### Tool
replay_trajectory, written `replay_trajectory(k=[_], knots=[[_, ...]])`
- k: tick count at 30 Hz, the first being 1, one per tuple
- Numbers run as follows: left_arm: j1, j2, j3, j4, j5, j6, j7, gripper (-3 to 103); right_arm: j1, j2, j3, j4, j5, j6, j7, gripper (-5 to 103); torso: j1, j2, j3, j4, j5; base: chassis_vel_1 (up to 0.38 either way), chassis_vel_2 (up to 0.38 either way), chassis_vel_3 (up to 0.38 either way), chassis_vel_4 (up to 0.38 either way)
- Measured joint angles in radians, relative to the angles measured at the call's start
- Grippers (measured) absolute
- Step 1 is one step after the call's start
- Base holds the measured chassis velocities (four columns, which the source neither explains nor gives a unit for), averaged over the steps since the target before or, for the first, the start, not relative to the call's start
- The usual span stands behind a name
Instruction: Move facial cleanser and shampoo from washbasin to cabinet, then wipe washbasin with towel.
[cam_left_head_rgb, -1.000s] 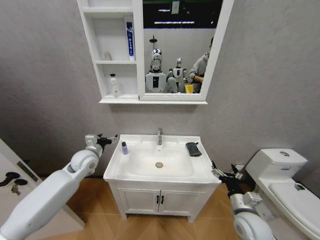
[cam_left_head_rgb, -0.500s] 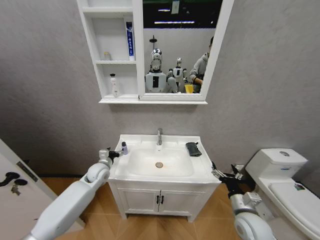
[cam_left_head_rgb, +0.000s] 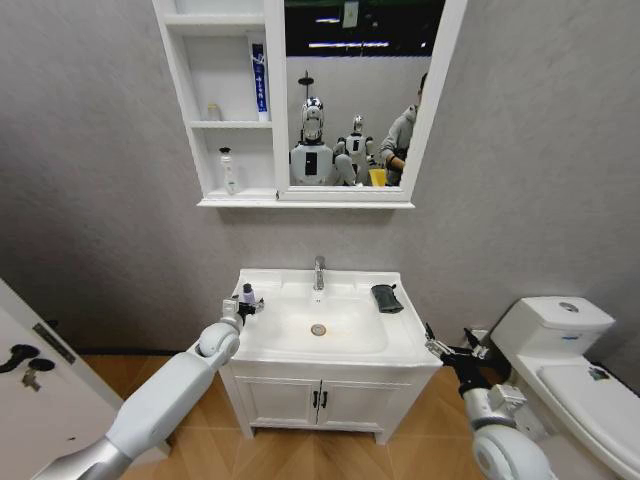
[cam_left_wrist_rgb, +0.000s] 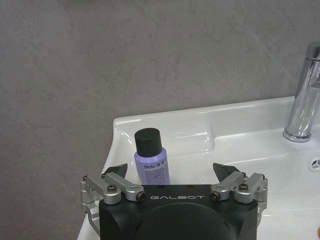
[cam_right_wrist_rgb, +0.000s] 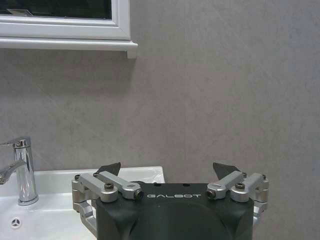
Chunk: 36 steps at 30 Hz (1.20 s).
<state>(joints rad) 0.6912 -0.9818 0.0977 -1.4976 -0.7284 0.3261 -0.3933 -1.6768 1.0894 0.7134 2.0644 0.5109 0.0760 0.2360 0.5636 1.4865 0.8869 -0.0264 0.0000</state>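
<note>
- So far one blue tube (cam_left_head_rgb: 259, 78) stands in the cabinet (cam_left_head_rgb: 232, 125).
- Left gripper (cam_left_wrist_rgb: 172, 172), jaws spread, frames the purple bottle (cam_left_wrist_rgb: 150, 157) on the washbasin (cam_left_head_rgb: 400, 345).
- Towel (cam_left_head_rgb: 386, 297) untouched; right gripper (cam_right_wrist_rgb: 169, 170) released, idle.

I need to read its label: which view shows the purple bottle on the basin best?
The left wrist view: the purple bottle stands close and upright, label facing the camera, between the open fingers of the left gripper. The head view shows it small on the washbasin rim.
</note>
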Motion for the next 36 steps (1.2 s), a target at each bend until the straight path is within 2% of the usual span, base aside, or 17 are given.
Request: replay_trajectory(k=[14,31,36], knots=[[-0.067,-0.054,0.025,0.159,0.018,-0.032,0.02,97,-0.004,0.01,0.005,-0.012,-0.002,0.015,0.001,100,0.0,0.0,0.0,0.0,0.0,0.0,0.0,0.0,0.0],[-0.112,-0.099,0.019,0.288,0.029,-0.064,0.054,97,-0.008,0.024,0.003,-0.014,-0.007,0.026,-0.004,100,0.0,0.0,0.0,0.0,0.0,0.0,0.0,0.0,0.0],[-0.125,-0.121,0.004,0.328,0.007,-0.074,0.057,90,-0.01,0.024,0.006,-0.014,-0.007,0.033,-0.014,100,0.0,0.0,0.0,-0.0001,0.0,0.0,0.0,0.0,0.0]])
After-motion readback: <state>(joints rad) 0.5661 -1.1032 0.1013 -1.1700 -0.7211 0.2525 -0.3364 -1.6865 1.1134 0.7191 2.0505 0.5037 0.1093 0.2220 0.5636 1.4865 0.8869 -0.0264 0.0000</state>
